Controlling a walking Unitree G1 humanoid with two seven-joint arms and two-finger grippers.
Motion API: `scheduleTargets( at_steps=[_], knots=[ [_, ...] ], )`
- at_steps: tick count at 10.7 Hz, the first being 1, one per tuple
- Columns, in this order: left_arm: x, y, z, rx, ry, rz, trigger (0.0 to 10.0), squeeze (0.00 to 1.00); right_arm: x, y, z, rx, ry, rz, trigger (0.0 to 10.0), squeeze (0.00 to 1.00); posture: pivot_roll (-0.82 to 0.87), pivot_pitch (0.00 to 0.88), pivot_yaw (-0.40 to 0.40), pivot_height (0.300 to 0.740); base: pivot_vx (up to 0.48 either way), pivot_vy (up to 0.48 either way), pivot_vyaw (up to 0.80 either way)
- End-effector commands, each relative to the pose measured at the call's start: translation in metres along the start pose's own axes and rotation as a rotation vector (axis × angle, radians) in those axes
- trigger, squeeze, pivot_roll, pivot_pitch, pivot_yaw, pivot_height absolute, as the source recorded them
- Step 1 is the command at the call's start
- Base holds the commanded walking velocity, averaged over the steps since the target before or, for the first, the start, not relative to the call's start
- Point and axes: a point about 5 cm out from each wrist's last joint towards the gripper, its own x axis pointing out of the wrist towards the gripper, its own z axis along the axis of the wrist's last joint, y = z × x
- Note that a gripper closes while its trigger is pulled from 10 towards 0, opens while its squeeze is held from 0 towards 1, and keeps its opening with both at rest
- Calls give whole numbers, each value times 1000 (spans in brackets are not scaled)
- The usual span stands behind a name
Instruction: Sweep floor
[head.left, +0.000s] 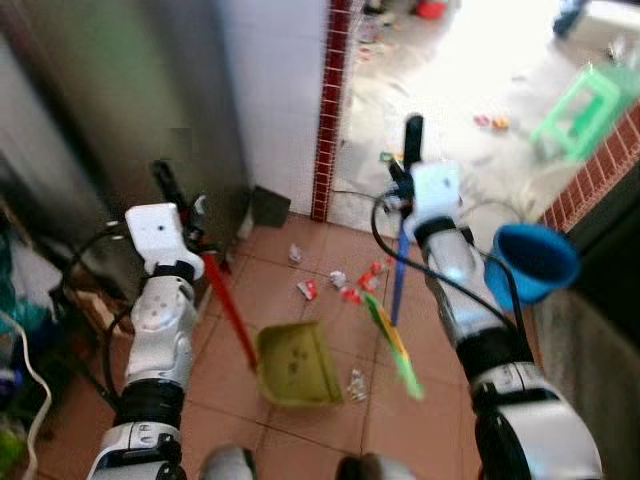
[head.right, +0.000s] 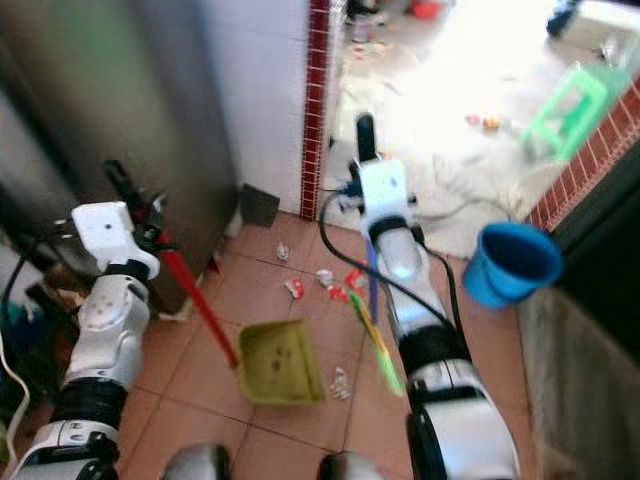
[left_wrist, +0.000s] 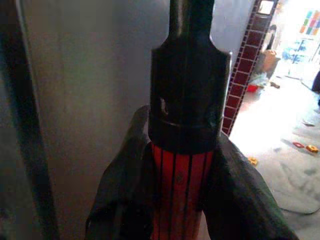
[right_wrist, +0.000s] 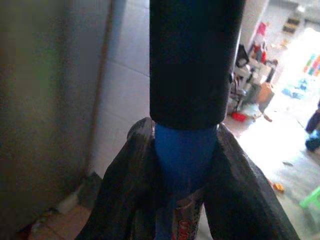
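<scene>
My left gripper (head.left: 190, 235) is shut on the red handle (head.left: 228, 310) of a yellow-green dustpan (head.left: 298, 364) that rests on the terracotta tiles in front of me. In the left wrist view the red shaft (left_wrist: 181, 190) with its black end cap sits between my two fingers (left_wrist: 120, 195). My right gripper (head.left: 403, 190) is shut on the blue handle (head.left: 399, 280) of a broom whose green and yellow bristles (head.left: 395, 345) touch the floor right of the dustpan. Scraps of paper and red wrappers (head.left: 350, 290) lie beyond the dustpan; one scrap (head.left: 356, 384) lies beside it.
A grey metal cabinet (head.left: 130, 110) stands at my left, a white wall with a red tile edge (head.left: 335, 100) ahead. A blue bucket (head.left: 535, 262) stands on the floor at my right. Beyond the doorway, a green stool (head.left: 580, 110) and more litter (head.left: 490, 122) lie on the bright floor.
</scene>
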Motion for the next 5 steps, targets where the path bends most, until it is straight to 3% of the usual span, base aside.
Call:
scheduleTargets(
  at_steps=[1, 3, 4, 5],
  knots=[
    [12, -10, 26, 1, -103, -26, 10000, 0, 9, -1, 16, -21, -57, 17, 10000, 0, 14, 0, -110, 740, 0, 0, 0],
    [6, -14, 26, -11, -96, -27, 10000, 0, 1, 6, 5, -7, -41, 22, 10000, 0, 1, 0, -49, 740, 0, 0, 0],
    [-11, -16, 20, -19, -60, -41, 10000, 0, -18, 3, 1, 7, -37, -5, 10000, 0, -50, 0, -12, 740, 0, 0, 0],
    [-17, -17, 16, -25, -42, -47, 10000, 0, -32, -2, -11, -2, 0, -17, 10000, 0, -63, 0, -3, 740, 0, 0, 0]
  ],
)
